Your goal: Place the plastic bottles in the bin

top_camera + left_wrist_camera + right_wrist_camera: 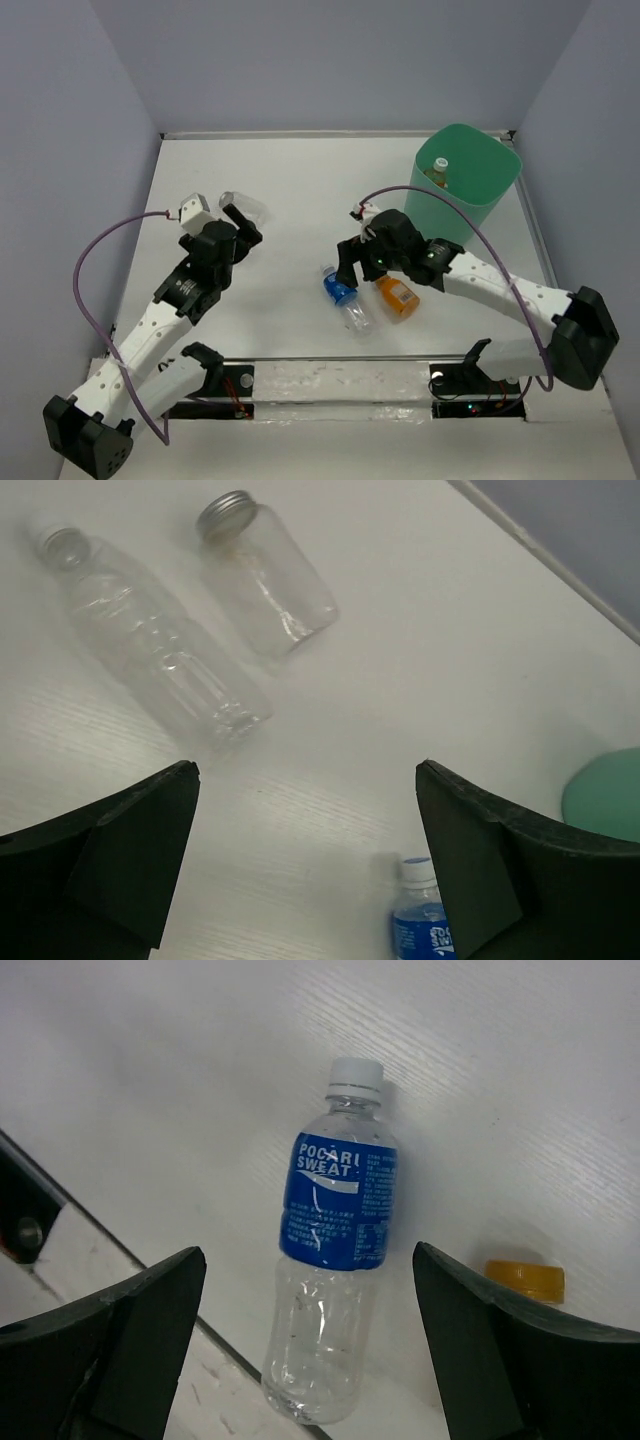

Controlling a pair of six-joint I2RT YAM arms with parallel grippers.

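Right gripper [308, 1260]: jaws spread, empty, above blue-labelled bottle [335, 1210].
Label: read "POCARI SWEAT", white on blue.
Orange bottle [397, 296]: lay just beside it, yellow-capped.
Left gripper [306, 780]: spread, empty, near long clear bottle [160, 645] and metal-capped clear bottle [265, 580].
Mint-green bin [470, 195]: far right, held white-capped bottle [437, 170].

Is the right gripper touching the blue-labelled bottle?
Apart. Right wrist view: the right gripper stands open above the blue-labelled bottle, a gap on each side.
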